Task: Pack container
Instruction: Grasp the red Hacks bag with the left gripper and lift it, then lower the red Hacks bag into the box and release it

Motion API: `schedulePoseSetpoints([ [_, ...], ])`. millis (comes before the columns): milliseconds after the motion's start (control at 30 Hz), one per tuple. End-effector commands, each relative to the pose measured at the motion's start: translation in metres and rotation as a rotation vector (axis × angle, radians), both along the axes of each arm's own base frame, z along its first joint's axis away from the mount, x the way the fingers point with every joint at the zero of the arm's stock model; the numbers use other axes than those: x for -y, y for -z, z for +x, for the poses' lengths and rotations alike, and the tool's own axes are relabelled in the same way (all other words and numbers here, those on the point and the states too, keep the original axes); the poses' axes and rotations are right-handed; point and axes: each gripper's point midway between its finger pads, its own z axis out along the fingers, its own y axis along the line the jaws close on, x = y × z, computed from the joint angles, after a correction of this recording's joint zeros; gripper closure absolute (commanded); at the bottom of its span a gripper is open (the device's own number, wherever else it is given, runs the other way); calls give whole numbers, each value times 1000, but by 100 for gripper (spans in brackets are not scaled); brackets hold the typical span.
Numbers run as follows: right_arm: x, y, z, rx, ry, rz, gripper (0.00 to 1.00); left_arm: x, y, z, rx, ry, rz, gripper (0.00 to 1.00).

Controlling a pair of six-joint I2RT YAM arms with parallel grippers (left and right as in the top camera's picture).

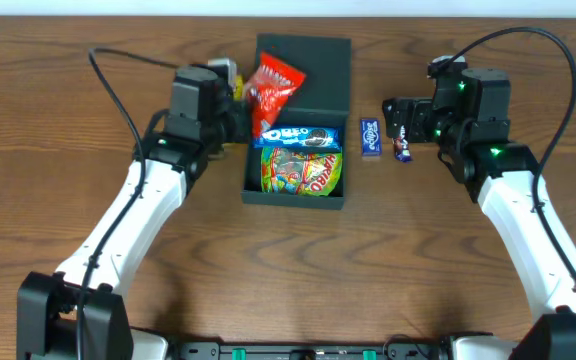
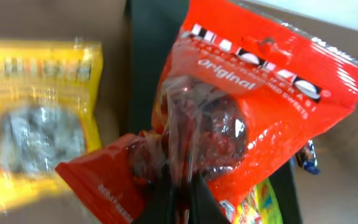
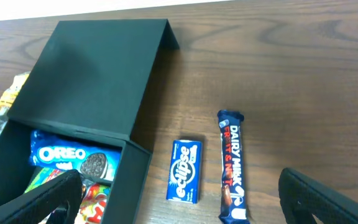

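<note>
**Student:** As the container point(image 1: 323, 75) lies near the middle of the far edge of the desk point(image 1: 28, 150), with its lid thrown back flat toward that edge, what does the box hold?

**Tutor:** Two items. An Oreo packet point(image 1: 300, 136) lies across the hinge side. A Haribo bag point(image 1: 303, 172) fills the rest, up to the near wall.

**Student:** And the left end effector point(image 2: 182, 186)?

**Tutor:** It is pinched on the lower edge of a red snack packet point(image 1: 273, 88), which hangs over the left part of the open lid. A yellow packet point(image 2: 42, 118) lies on the desk just beside the lid's left edge.

**Student:** The right side?

**Tutor:** The right end effector point(image 1: 400, 115) has its fingers spread wide and grips nothing. It stands over a Dairy Milk bar point(image 3: 232, 165). A blue Eclipse pack point(image 3: 185, 170) lies between that bar and the container's right wall, touching neither.

**Student:** Where is there room?

**Tutor:** A narrow strip of bare desk separates the Eclipse pack from the wall. Broad wood lies toward the near edge, crossed only by the two arms.
</note>
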Motion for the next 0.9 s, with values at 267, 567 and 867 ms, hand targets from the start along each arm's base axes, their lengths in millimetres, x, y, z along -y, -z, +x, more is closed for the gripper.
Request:
schedulePoseSetpoints([
  [267,4,-5,2,6,20,9,1,36,14,-47,-184,-205,-16,94],
  [567,5,-3,0,-8,20,7,1,40,20,-61,-149,-273,100,94],
  [867,5,-1,-2,-16,20,7,1,42,44,-62,-191,-409,104,94],
])
